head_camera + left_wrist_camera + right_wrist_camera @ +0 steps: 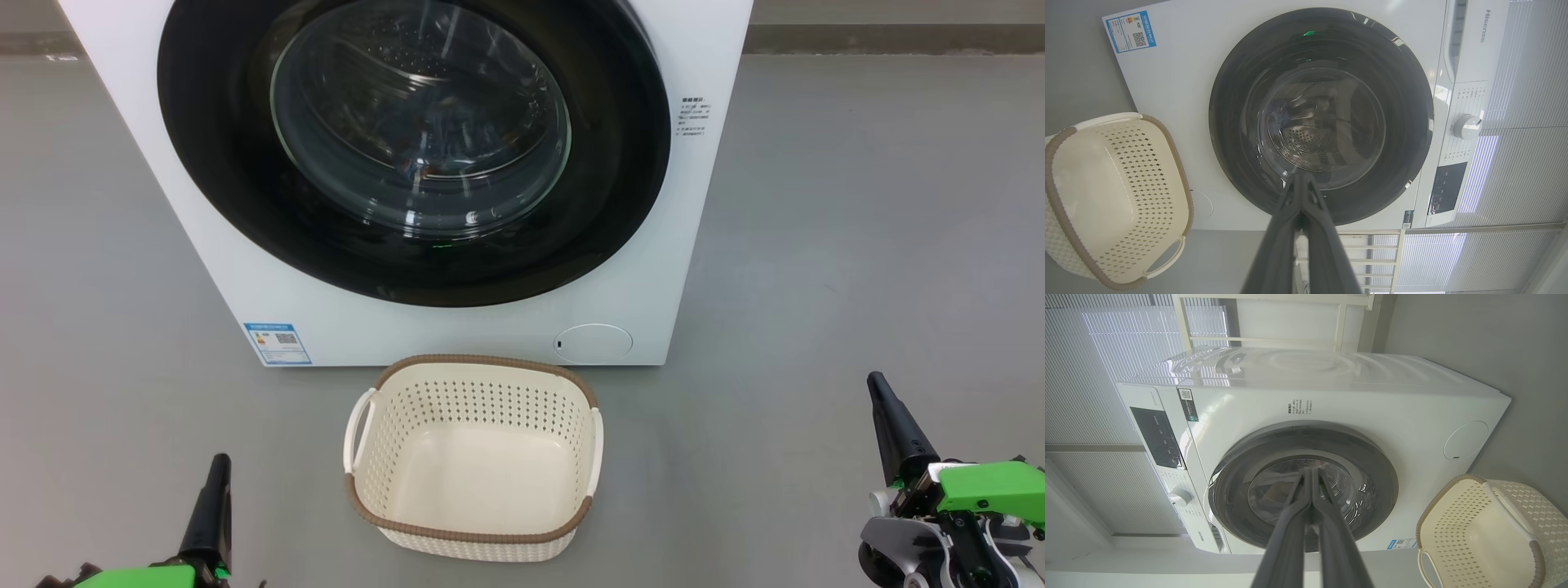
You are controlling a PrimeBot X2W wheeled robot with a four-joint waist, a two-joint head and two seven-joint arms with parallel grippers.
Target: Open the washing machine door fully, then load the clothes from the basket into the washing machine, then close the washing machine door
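While my left gripper (219, 469) and right gripper (878, 385) rest pinched shut and empty on either side of the empty basket (482, 360), the closed washing machine door (620, 163) behind it looks stiff, glossy and slippery, so I would hook its outer rim.

Floor (857, 204): smooth, matt grey, with a few faint scuff marks.

Skirting strip (898, 38): darker grey-brown band along the far edge of the floor, with a paler wall (898, 10) above it.

Blinds (1098, 375): white, horizontal slats, closed, with daylight glowing through. Several panels hang side by side, split by pale frame bars.

Rack (1182, 326): white, made of thin uprights and cross rails. It stands at the back, just beside the blinds. Its lower part is hidden.
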